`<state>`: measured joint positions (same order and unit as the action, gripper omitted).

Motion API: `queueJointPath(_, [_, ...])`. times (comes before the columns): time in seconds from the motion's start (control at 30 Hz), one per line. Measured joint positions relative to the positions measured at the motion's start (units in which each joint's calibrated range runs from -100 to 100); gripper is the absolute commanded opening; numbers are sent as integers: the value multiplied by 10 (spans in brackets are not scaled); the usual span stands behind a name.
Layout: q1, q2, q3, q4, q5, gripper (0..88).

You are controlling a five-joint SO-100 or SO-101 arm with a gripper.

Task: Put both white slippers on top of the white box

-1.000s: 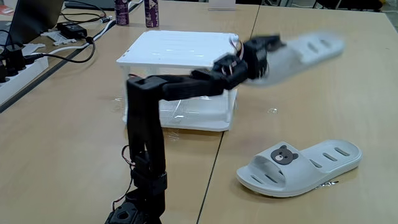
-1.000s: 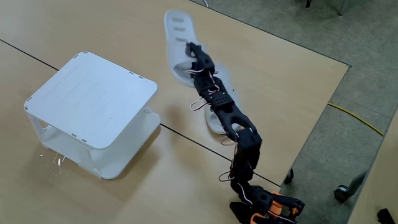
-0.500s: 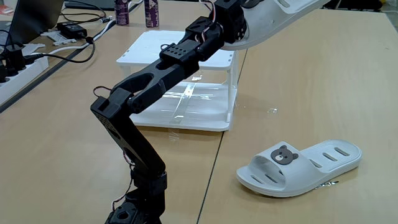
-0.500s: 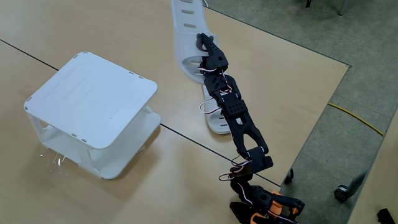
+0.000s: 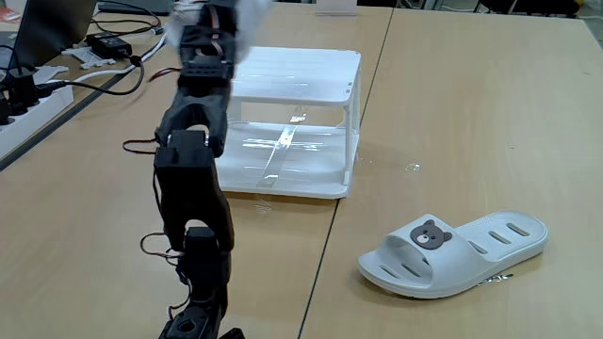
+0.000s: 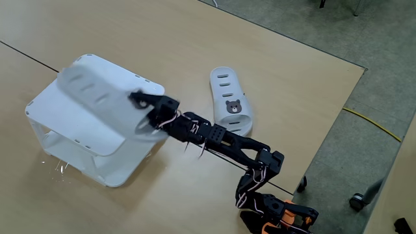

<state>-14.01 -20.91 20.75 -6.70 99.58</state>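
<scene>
A pale wooden desk [image 5: 452, 113] carries the white two-tier rack [image 5: 311, 141], one bear-badged white slipper [image 5: 457, 250] lying well apart from it, the arm's base [image 6: 276, 218], and cables and a power strip [image 5: 28, 104] at the left edge of that fixed view.

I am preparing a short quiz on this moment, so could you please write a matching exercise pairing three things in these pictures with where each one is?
Things:
1. held slipper
2. second slipper
3. white box

Places:
A. flat on the table, bear badge facing up
B. standing on the table under the raised slipper
C. in the gripper, above the rack's top

Pairs: 1-C, 2-A, 3-B
</scene>
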Motion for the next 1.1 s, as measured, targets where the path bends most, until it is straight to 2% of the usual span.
queueJointPath(0.13, [-37,0,0,0,0,8])
queueJointPath(0.3, [-35,6,0,0,0,8])
queueJointPath(0.43, [-36,82,-13,0,0,8])
queueJointPath(0.87, [1,473,-452,0,0,8])
queueJointPath(1.1, [-1,539,-546,0,0,25])
